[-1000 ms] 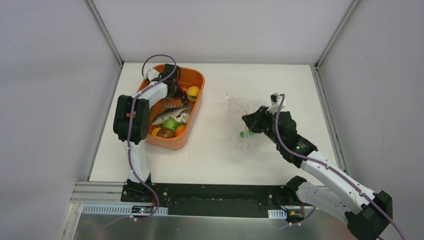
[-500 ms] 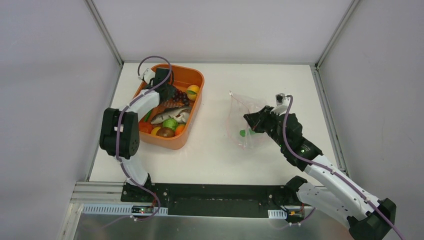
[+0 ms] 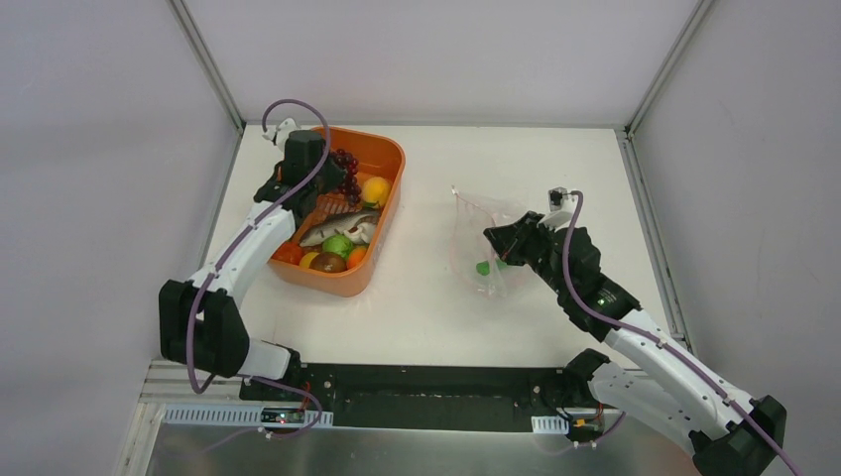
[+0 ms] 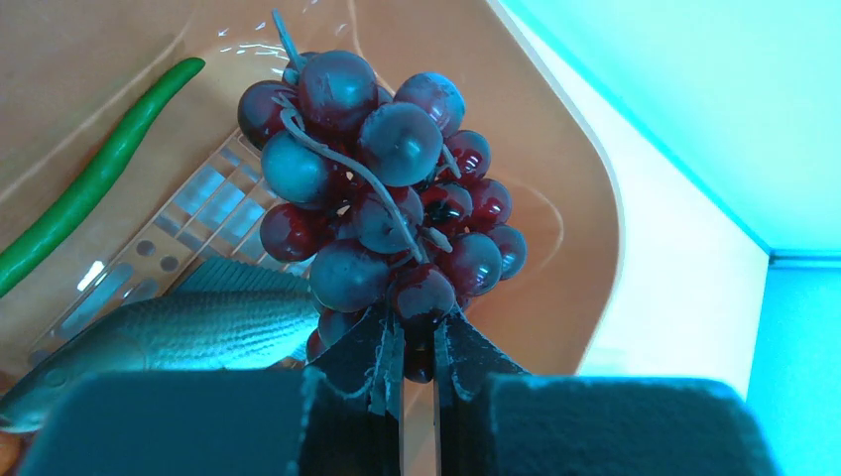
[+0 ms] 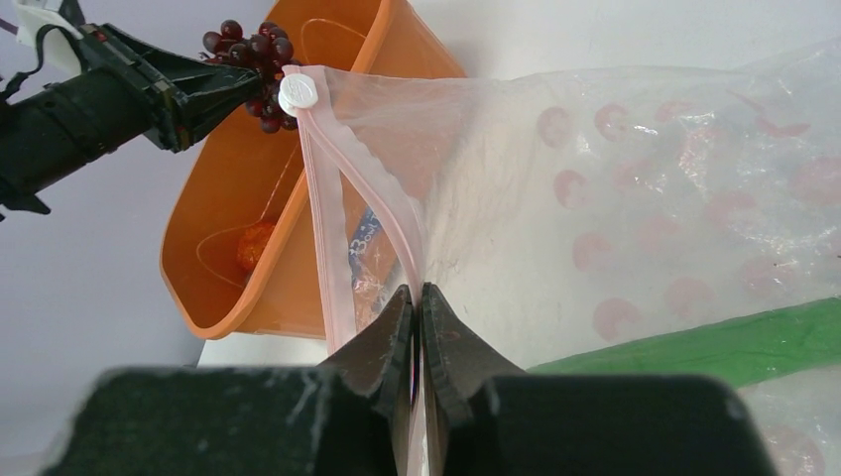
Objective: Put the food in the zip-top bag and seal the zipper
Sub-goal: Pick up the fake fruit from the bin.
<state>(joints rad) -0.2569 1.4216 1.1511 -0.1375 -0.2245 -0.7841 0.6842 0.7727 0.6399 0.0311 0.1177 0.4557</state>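
My left gripper (image 3: 332, 171) is shut on the dark purple grape bunch (image 4: 382, 188) and holds it above the far end of the orange basket (image 3: 389, 164); the bunch also shows in the top view (image 3: 343, 169). The grey fish (image 3: 332, 230), green, brown and orange round fruits and a long green pod (image 4: 89, 188) lie in the basket. My right gripper (image 3: 493, 238) is shut on the pink zipper (image 5: 362, 188) of the clear zip-top bag (image 3: 481, 243) and holds its mouth open toward the basket. A green food (image 5: 714, 342) lies inside the bag.
The basket stands at the table's far left, the bag right of centre. Metal frame posts (image 3: 208, 64) and grey walls enclose the table. A white zipper slider (image 5: 295, 92) sits at the top end of the pink strip.
My left arm has swung outward and the gripper has lifted the grape bunch up from the basket toward its far left end. The right gripper and bag have hardly moved.
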